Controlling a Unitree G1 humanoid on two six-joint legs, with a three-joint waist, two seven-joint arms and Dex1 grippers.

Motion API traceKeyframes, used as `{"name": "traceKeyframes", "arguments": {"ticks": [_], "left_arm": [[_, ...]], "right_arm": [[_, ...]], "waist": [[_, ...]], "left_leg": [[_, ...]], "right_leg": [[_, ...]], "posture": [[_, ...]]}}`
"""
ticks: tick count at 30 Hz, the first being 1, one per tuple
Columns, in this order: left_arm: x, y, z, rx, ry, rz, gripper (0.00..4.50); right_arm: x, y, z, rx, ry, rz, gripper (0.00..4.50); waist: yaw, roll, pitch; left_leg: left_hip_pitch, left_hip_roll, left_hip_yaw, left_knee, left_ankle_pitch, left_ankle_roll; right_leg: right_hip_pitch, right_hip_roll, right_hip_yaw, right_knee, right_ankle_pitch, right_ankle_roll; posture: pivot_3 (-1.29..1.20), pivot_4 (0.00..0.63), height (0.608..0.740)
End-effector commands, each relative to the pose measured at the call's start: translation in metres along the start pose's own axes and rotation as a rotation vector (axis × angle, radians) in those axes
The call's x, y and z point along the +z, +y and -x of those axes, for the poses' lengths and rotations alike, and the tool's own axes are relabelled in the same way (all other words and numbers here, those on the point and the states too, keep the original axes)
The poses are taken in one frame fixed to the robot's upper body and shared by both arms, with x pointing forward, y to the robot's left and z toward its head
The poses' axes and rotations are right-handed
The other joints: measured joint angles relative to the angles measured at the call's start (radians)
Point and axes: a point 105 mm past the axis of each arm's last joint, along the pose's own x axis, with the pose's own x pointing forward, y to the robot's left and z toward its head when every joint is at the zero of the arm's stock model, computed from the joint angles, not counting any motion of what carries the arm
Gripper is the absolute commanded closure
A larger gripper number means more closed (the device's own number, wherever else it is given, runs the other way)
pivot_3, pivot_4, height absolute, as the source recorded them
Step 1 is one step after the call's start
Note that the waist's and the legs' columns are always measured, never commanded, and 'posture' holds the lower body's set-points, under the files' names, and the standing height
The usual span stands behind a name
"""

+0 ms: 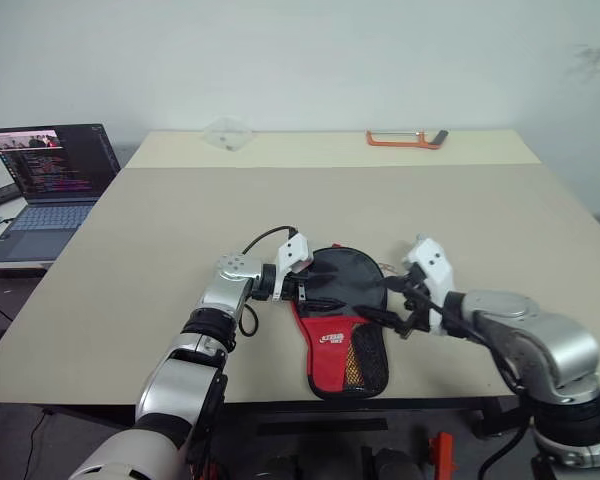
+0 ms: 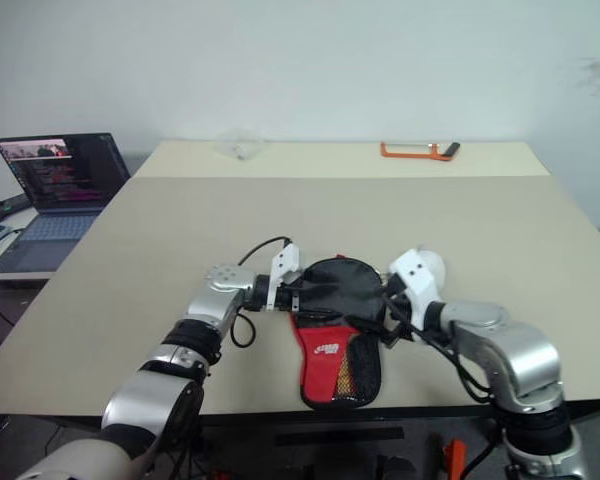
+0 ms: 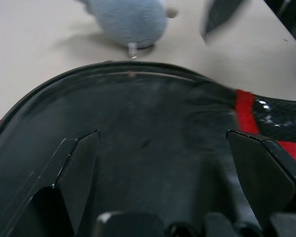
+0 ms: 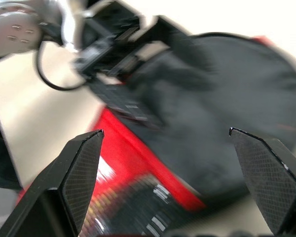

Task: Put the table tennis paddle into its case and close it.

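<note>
Left eye view showed the case (image 1: 342,320) lying flat at the near edge of the table (image 1: 280,215), between the two arms: round black fabric top, red lower part with white lettering and a dark mesh pocket, narrow end toward the robot. Left gripper (image 1: 308,285) sat at the case's left rim, fingers spread wide over the black fabric, clamping nothing visible. Right gripper (image 1: 405,305) was just beside the case's right edge, jaws apart too, holding nothing. Left wrist view gave the black face up close with a zip line along its curved rim and a red band at one side; both fingers (image 3: 79,173) stood well apart. Right wrist view was motion-blurred, case and the other gripper smeared. Paddle could not be made out in any view; whether the zip was fully closed could not be told. Farther back, an open laptop (image 1: 50,185) sat off the table's left side, a clear plastic item (image 1: 225,133) and an orange-framed tool (image 1: 407,138) lay at the far edge.
</note>
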Motion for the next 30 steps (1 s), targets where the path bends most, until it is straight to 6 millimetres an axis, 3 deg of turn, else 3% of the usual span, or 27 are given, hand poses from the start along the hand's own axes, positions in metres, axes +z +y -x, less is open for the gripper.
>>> {"name": "traceKeyframes", "arguments": {"ticks": [1, 3, 5, 10, 18, 29, 30], "left_arm": [[0.002, -0.002, -0.006, -0.003, 0.01, -0.057, 0.02], [-0.004, -0.004, -0.008, -0.007, 0.031, -0.061, 0.02], [-0.007, -0.007, -0.01, -0.017, 0.04, -0.06, 0.02], [-0.012, -0.014, -0.014, -0.049, 0.048, -0.055, 0.02], [-0.017, -0.018, -0.012, -0.055, 0.057, -0.057, 0.02], [-0.026, -0.025, -0.011, -0.062, 0.08, -0.044, 0.02], [-0.026, -0.026, -0.012, -0.068, 0.082, -0.041, 0.01]], "right_arm": [[0.016, -0.026, 0.02, -0.13, -0.032, 0.07, 0.0], [0.012, -0.068, 0.029, -0.343, 0.002, 0.084, 0.0], [0.006, -0.093, 0.032, -0.464, 0.038, 0.108, 0.0], [-0.002, -0.116, 0.019, -0.53, 0.036, 0.056, 0.0], [0.002, -0.123, 0.001, -0.516, -0.016, -0.01, 0.0], [-0.026, -0.132, -0.005, -0.514, 0.097, -0.033, 0.0], [-0.028, -0.134, -0.006, -0.522, 0.105, -0.028, 0.19]], "waist": [[0.0, 0.0, 0.0], [-0.001, 0.0, 0.0], [0.001, 0.0, 0.0], [-0.003, 0.0, 0.0], [-0.002, 0.0, 0.0], [-0.002, 0.0, -0.001], [-0.002, 0.0, -0.001]], "left_leg": [[0.001, 0.0, 0.0, 0.0, 0.0, 0.0], [0.002, 0.0, 0.001, 0.001, 0.0, 0.001], [0.003, -0.001, 0.002, 0.001, 0.0, 0.001], [0.004, 0.0, 0.004, 0.0, 0.001, -0.001], [0.004, 0.0, 0.004, 0.001, 0.002, -0.003], [0.005, 0.0, 0.004, 0.001, 0.002, -0.003], [0.006, 0.0, 0.004, 0.001, 0.002, -0.003]], "right_leg": [[0.001, 0.0, 0.0, 0.0, 0.0, 0.0], [0.002, 0.0, 0.0, 0.0, 0.0, 0.0], [0.003, 0.0, 0.001, 0.001, 0.0, 0.0], [0.002, 0.0, 0.002, 0.002, 0.0, 0.0], [0.002, 0.0, 0.003, 0.002, 0.0, 0.0], [0.003, 0.0, 0.003, 0.003, 0.0, 0.0], [0.004, 0.0, 0.003, 0.003, 0.0, 0.0]], "posture": [[0.0, 0.15, 0.74], [0.0, 0.15, 0.74], [0.0, 0.15, 0.74], [0.0, 0.15, 0.74], [0.0, 0.15, 0.74], [0.0, 0.15, 0.74], [0.0, 0.15, 0.74]]}}
